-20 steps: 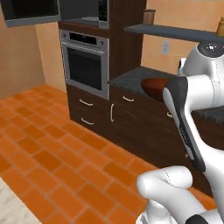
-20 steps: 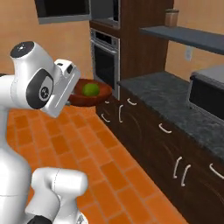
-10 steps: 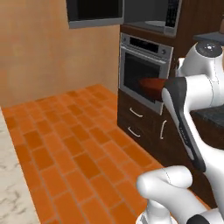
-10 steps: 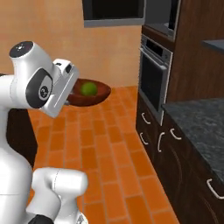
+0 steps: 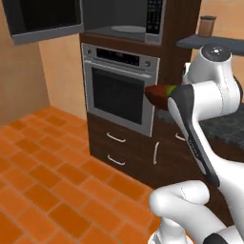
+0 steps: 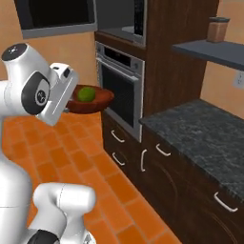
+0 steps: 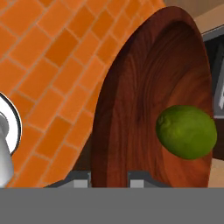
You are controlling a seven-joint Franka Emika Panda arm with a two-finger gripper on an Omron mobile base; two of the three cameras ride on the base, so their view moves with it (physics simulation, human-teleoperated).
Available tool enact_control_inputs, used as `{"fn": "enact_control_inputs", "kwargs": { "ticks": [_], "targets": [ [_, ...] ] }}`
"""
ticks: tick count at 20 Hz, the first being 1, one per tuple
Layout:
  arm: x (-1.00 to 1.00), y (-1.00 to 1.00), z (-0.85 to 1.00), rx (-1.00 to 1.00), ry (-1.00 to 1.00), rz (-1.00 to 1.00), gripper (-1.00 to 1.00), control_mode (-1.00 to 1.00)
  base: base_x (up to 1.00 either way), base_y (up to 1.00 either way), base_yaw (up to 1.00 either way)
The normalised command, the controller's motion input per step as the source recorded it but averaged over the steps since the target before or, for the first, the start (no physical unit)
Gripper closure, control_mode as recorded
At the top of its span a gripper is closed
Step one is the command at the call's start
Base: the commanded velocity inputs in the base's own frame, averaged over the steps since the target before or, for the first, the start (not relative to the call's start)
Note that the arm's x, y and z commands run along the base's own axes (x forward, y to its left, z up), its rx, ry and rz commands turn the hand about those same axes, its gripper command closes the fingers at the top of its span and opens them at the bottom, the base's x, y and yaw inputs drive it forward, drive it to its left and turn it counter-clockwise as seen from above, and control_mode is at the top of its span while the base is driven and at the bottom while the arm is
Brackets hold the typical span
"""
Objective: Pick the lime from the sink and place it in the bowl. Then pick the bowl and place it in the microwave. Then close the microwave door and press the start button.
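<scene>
The microwave (image 5: 126, 21) sits high in the dark wood cabinet column, a dark cavity with a pale turntable plate and a black keypad panel on its right; its top is cut off by the upper edge of both base views. The microwave door (image 5: 43, 19) hangs open to the left, a wide dark glass panel in a grey frame, also cropped at the top. Directly below the microwave is a steel oven (image 5: 121, 93) with a dark window, and under that two drawers with pale handles. A speckled dark counter (image 6: 205, 138) runs off to the right. The bowl (image 6: 90, 101) is a shallow reddish-brown dish with wood grain, held in the air in front of the oven, roughly level; in the left base view only its near edge shows past the white arm. The fingers (image 7: 109, 177) are closed on the bowl's rim, though only their grey tips show, one either side of the rim. The lime (image 7: 187, 131) is small, bright green and faintly dimpled, lying inside the bowl.
</scene>
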Motion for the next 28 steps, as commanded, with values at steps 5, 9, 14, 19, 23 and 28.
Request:
{"fn": "enact_control_inputs", "kwargs": {
  "ticks": [5,9,14,19,23,28],
  "targets": [
    [0.0,0.0,0.0,0.0,0.0,0.0,1.0,1.0,1.0,0.14,-0.43],
    [0.0,0.0,0.0,0.0,0.0,0.0,1.0,1.0,0.77,0.33,-0.37],
    [0.0,0.0,0.0,0.0,0.0,0.0,1.0,1.0,0.41,0.82,-0.58],
    [0.0,0.0,0.0,0.0,0.0,0.0,1.0,1.0,0.32,1.0,-0.54],
    [0.0,0.0,0.0,0.0,0.0,0.0,1.0,1.0,0.21,1.0,-0.53],
    [0.0,0.0,0.0,0.0,0.0,0.0,1.0,1.0,0.09,0.98,-0.41]
  ]
}}
